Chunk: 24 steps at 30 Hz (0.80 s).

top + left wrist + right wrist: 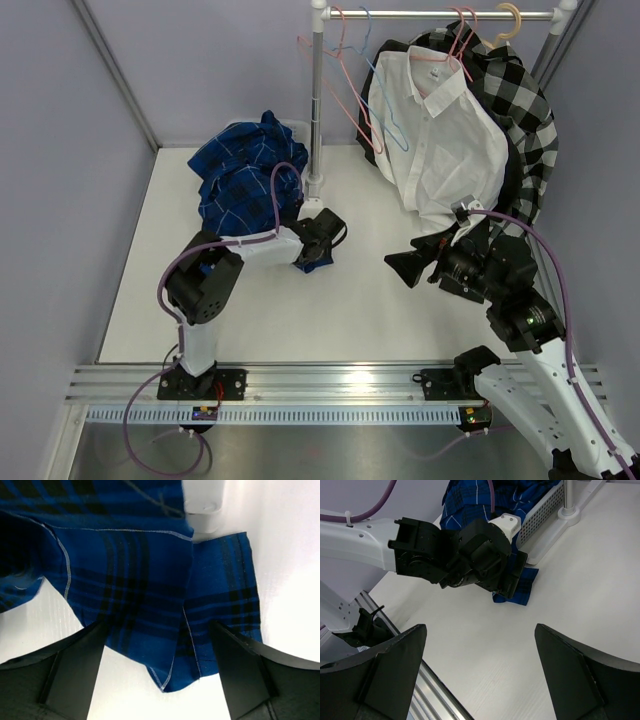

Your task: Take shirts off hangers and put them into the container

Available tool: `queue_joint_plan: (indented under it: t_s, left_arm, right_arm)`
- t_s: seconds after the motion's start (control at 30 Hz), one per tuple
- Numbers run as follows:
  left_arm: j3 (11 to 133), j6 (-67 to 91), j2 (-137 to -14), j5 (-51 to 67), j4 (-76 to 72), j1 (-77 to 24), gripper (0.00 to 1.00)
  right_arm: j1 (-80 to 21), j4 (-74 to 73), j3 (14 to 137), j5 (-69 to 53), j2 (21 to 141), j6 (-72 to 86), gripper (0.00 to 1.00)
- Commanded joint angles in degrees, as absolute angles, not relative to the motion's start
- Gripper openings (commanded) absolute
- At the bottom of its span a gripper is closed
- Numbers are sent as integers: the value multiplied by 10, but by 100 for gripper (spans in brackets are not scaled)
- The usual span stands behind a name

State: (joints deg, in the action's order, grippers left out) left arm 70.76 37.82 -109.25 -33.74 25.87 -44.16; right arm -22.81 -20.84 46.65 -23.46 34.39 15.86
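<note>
A shirt corner (220, 625) lies between the left gripper's (157, 635) fingers; the basket (540, 512) sits just ahead of them.

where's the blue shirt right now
Top view: the blue shirt is heaped back left over the container, beside the rack pole, one corner trailing onto the table under the left gripper.

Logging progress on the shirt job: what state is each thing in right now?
blue shirt, heaped in the container, one corner spilling onto the table
white shirt, hung on the rail
checked shirt, hanging behind it
left gripper, open over that corner
right gripper, open, empty
</note>
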Motion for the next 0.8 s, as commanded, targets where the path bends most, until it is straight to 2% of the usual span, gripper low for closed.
queue_joint_plan:
  t_s: [0.0,0.07,0.17,0.2,0.3,0.33,0.43,0.77]
  left_arm:
    - [706,408,-1096,-357,251,-435,86]
    - [699,408,-1096,-352,253,-431,81]
    - [687,406,-1094,-353,254,-428,65]
    - [686,405,-1093,-355,254,-427,52]
    - [680,400,-1086,-357,259,-420,30]
    - [680,394,-1076,-366,262,-417,17]
    - [687,359,-1046,-400,275,-412,0]
    - [850,82,-970,-566,272,-390,0]
  right_arm:
    - [-227,-189,466,-239,341,158,99]
    - [-227,-188,465,-239,340,159,99]
    - [-227,-187,464,-239,340,159,99]
    - [-227,-187,464,-239,342,159,99]
    - [-227,-186,464,-240,343,159,99]
    - [-227,-187,464,-239,343,159,99]
    - [-227,-189,465,-240,342,159,99]
    - [-227,-190,466,-241,345,159,99]
